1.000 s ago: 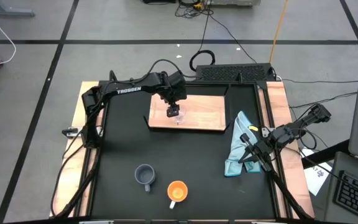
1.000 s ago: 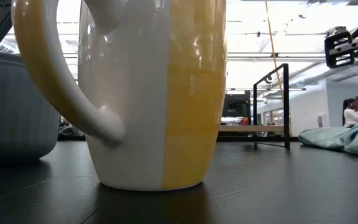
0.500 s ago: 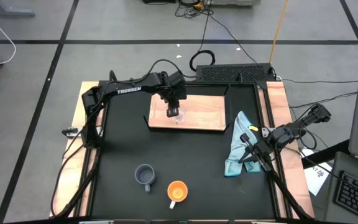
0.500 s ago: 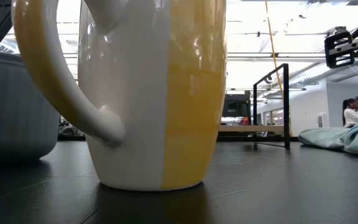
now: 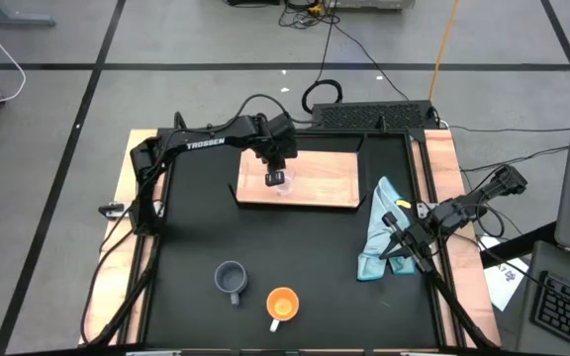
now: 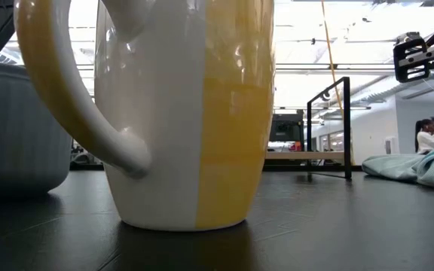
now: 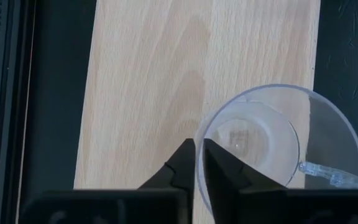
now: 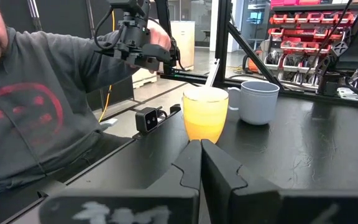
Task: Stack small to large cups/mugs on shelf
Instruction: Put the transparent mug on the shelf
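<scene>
- The left gripper (image 5: 277,178) hangs over the light-wood shelf (image 5: 325,183), fingers (image 7: 185,163) pinching the rim of the clear glass cup (image 7: 278,140), which stands on the board.
- The blue-grey mug (image 5: 231,280) and orange mug (image 5: 282,304) sit side by side near the tabletop's (image 5: 196,227) front edge.
- The right gripper (image 5: 389,249) rests at the light-blue cloth (image 5: 376,232), fingers (image 8: 191,163) pressed together.

Dark jointed arms, white TROSSEN lettering, black cables, pointed fingers

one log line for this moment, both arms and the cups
left gripper: shut on clear glass cup rim, over light-wood board | right gripper: shut, idle by cloth | blue-grey mug, orange mug: on table
</scene>
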